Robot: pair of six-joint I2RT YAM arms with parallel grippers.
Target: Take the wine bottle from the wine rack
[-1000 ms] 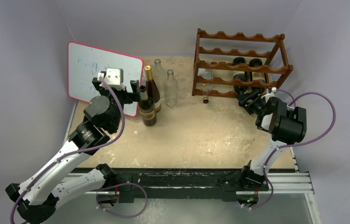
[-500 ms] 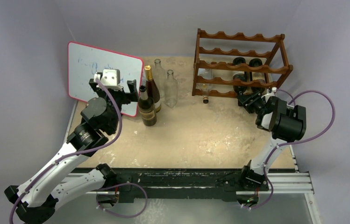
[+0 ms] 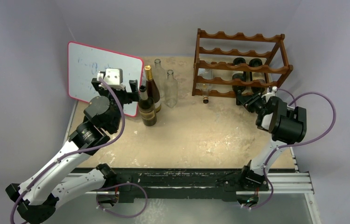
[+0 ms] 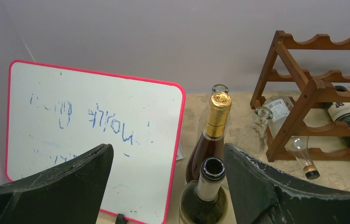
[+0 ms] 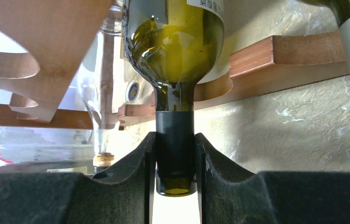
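My right claw (image 5: pixel 175 140) just clamped the bottle (image 5: pixel 175 46) neck in the rack (image 5: pixel 280 51), so I can pull; left claw (image 4: pixel 168 154) gapes open.

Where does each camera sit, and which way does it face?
Top external: above, behind the bases, looking down on the table; both arms show.
Left wrist: faces the whiteboard and standing bottles; open left jaws frame it.
Right wrist: faces into the wine rack; right jaws shut on the wine bottle's neck.
Shared: top and left wrist see the whiteboard.

wine rack (image 3: pixel 238 36): 1 | whiteboard (image 3: pixel 89 65): 1 | upright dark bottles (image 3: pixel 147 112): 2 | upright clear bottles (image 3: pixel 171 88): 2
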